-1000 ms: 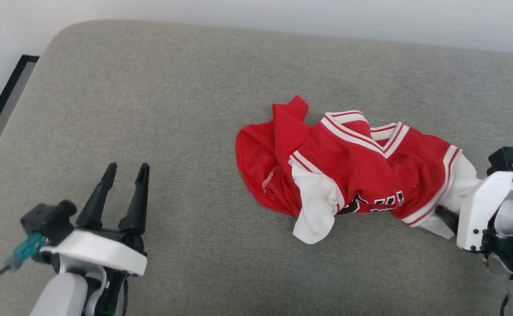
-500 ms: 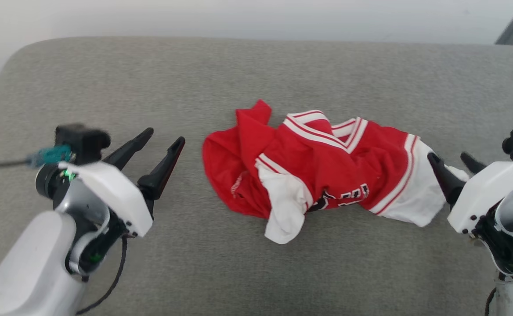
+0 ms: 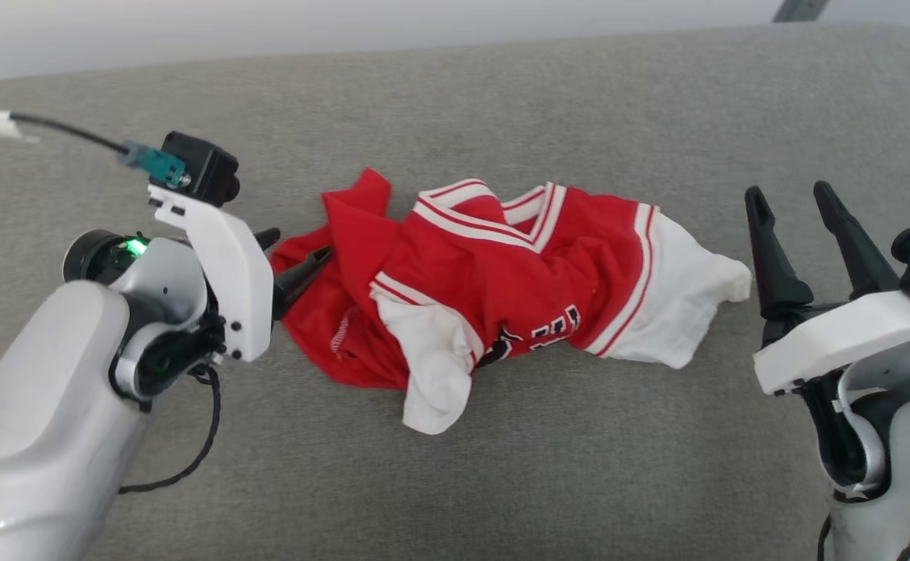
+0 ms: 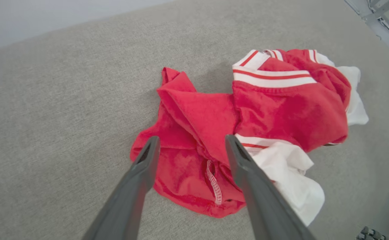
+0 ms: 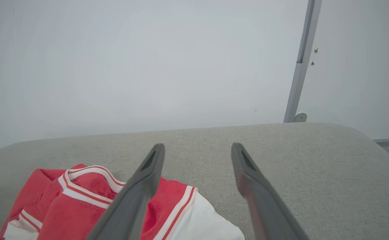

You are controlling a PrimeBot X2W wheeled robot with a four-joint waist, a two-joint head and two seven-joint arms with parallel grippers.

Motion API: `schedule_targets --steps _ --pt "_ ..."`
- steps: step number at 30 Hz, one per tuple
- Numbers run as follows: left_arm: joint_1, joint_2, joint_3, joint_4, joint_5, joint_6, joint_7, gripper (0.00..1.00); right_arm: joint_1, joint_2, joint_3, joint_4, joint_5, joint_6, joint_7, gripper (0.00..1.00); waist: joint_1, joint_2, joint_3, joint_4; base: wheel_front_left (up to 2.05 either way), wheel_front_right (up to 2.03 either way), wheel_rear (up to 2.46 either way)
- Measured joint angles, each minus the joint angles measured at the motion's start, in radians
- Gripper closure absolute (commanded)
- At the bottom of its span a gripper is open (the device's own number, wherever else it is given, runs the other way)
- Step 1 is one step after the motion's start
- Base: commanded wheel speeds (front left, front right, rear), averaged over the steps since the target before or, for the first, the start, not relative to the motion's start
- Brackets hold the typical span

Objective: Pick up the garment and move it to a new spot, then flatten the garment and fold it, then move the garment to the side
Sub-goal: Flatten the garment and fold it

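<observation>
Garment (image 3: 502, 273), 1 red shirt w/ 2 white sleeves (image 3: 432, 366), lies crumpled mid grey cushion (image 3: 502, 93). 2 grippers: left gripper (image 3: 298, 249) spread wide, straddling shirt's red edge, not clamped on it; right gripper (image 3: 788, 195) spread too, empty, just beside 1 sleeve.

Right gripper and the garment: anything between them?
Nothing. Head view: a narrow strip of bare grey cushion separates the right gripper from the white sleeve of the garment.
</observation>
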Motion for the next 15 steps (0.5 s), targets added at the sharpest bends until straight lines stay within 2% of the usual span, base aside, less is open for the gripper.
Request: schedule_targets --steps 7,15 --pt "-0.055 -0.002 -0.042 0.118 0.008 0.035 0.132 0.00 0.000 0.008 0.027 -0.005 -0.024 0.000 -0.126 0.00 0.0001 0.0000 0.033 -0.050 0.00 0.00 0.00" --pt "-0.071 -0.014 -0.092 0.238 0.034 0.047 0.182 0.00 0.001 0.014 0.051 0.018 -0.024 0.000 -0.189 0.00 0.0000 0.0000 0.064 -0.086 0.00 0.00 0.00"
